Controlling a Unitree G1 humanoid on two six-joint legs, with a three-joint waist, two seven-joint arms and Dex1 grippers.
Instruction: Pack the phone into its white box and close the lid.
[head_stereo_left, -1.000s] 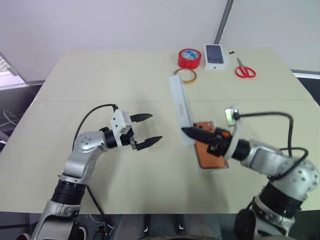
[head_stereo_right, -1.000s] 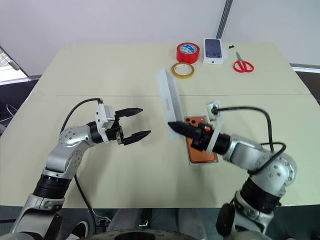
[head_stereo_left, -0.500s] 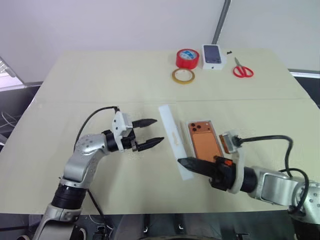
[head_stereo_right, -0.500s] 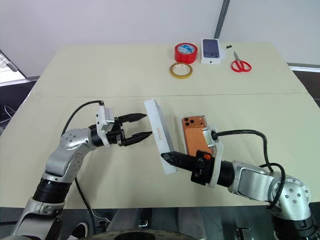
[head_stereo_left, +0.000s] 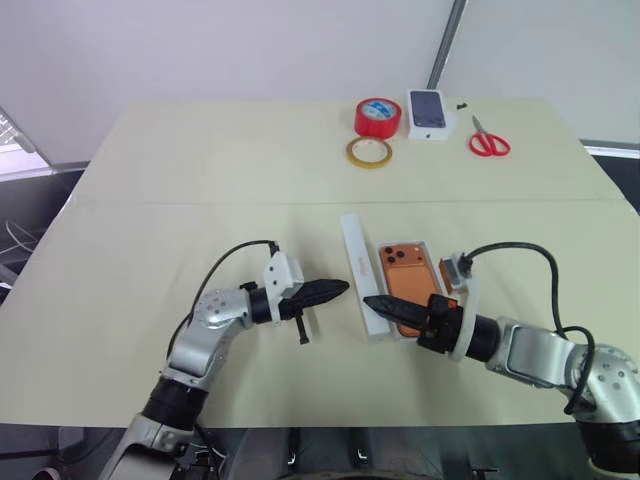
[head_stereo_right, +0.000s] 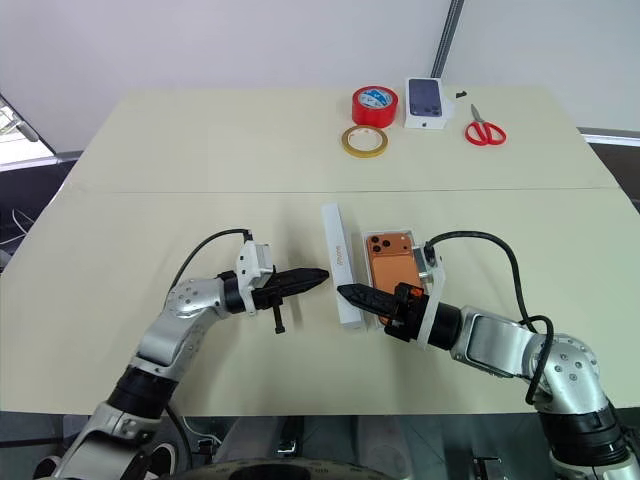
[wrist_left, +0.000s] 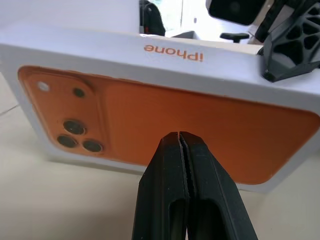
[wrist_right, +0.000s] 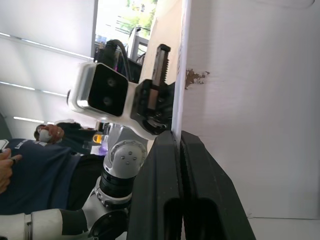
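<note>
White lid (head_stereo_right: 339, 264) on edge by phone (head_stereo_right: 388, 269) — R hand (head_stereo_right: 346, 293) seemingly touching it.

Counting now: two tape rolls, one red (head_stereo_left: 377, 116) and one tan (head_stereo_left: 368, 152). One pair of scissors (head_stereo_left: 489, 141). One small carton (head_stereo_left: 428, 110). One orange phone (head_stereo_left: 404, 283). One lid (head_stereo_left: 358, 275).

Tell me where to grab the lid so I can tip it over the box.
Take the lid by its thin rim wall on the upper long side, nearer its near end, coming from the right, where the right pincer is. It stands on a long edge beside the box's left side; its broad faces look too wide to pinch, so the rim is likely the only fit.
</note>
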